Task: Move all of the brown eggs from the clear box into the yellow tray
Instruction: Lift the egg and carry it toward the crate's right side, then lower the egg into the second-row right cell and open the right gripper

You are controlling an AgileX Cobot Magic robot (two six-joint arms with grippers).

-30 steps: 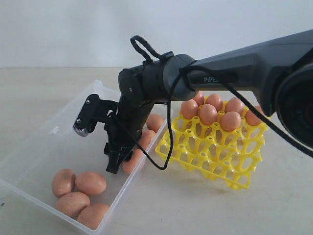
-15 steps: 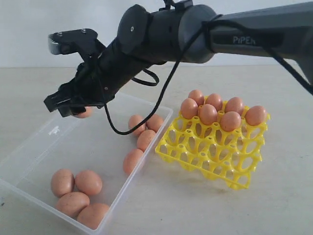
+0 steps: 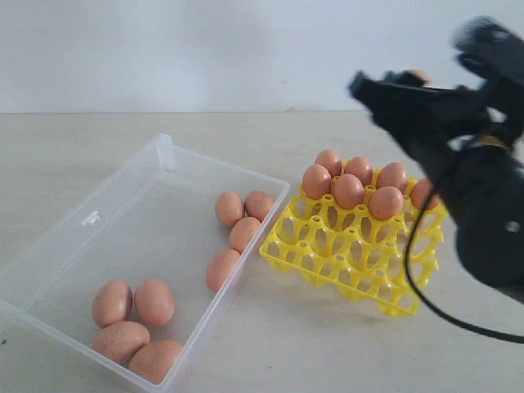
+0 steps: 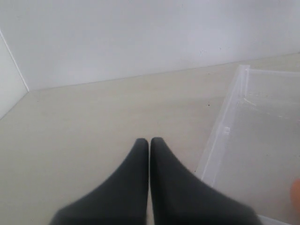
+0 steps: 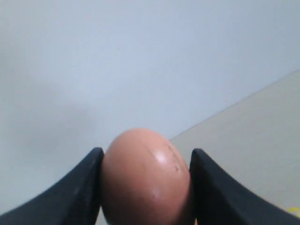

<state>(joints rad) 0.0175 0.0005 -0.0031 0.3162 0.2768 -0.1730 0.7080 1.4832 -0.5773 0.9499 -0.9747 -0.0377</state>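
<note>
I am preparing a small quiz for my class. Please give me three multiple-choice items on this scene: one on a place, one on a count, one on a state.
1. In the exterior view, where is the tray?
A) right of the box
B) inside the box
C) left of the box

2. How many eggs lie in the box?
A) four
B) eight
C) twelve

3. The right gripper is:
A) open and empty
B) shut on an egg
C) shut on nothing

Answers:
1 A: the tray stands just outside the box's right wall.
2 B: four lie along the right wall and four in the lower-left corner.
3 B: the right wrist view shows an egg pressed between both fingers.
</note>
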